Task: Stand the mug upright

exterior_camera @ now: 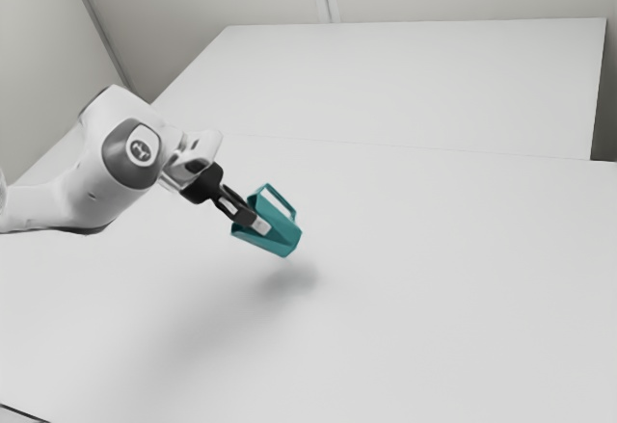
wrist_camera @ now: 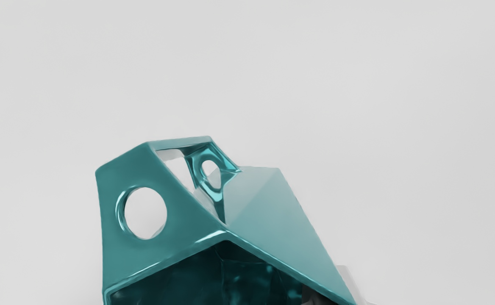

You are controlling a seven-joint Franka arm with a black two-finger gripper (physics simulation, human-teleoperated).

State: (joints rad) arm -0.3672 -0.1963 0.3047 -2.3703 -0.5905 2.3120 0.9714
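The angular teal mug with a glossy, faceted body (exterior_camera: 277, 233) hangs in the air above the broad matte white table (exterior_camera: 434, 298), its soft shadow (exterior_camera: 289, 281) lying apart beneath it. It is well in from the table's far edge and far from that edge's corner at the exterior view's right. It leans: the mouth faces back toward the black two-finger gripper (exterior_camera: 258, 224), the base points down and toward the exterior view's right, and the flat-sided handle (exterior_camera: 280, 200) is on the upper side. The fingers pinch the mug's wall, one inside the mouth and the other outside; the inner one is mostly lost in the dark hollow, so how deep it reaches I can't fairly say.

The main risk is a slip. The hold is on one wall near the rim, so the mug's weight could swing it about the pads, and the slick-looking finish may offer little grip. Lowered at this slant, a base corner would probably land first and tip the mug onto its side; released too high, it could topple. The base should be brought level over the table before the fingers part.

The walls are flat planes meeting at crisp ridges, pale where light catches them and nearly black inside. The handle is an angular loop pierced by a round hole (wrist_camera: 145, 213), and the rim is a many-cornered outline.
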